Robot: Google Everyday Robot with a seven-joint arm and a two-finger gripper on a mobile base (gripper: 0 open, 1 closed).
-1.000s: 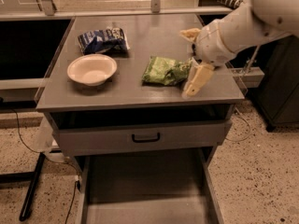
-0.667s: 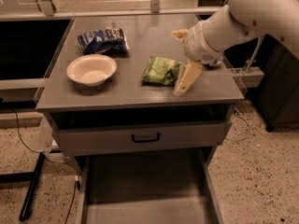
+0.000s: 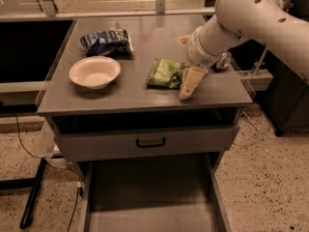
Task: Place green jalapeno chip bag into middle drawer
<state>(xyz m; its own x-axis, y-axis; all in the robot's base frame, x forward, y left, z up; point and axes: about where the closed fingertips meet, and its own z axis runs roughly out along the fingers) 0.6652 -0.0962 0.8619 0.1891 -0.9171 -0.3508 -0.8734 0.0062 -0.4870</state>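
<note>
with the green bag (image 3: 166, 73) lying on the table (image 3: 154, 37) and the end effector (image 3: 186, 62) spread wide at its right edge, it seems best to straddle the bag's middle and close gently before lowering it into the open drawer (image 3: 149, 197).

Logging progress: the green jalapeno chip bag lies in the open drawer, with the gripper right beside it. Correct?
Not quite: the camera view shows the green jalapeno chip bag on the countertop, with the gripper right beside it.

No lettering is legible on the green jalapeno chip bag (image 3: 165, 73) beside the gripper (image 3: 185, 65).
</note>
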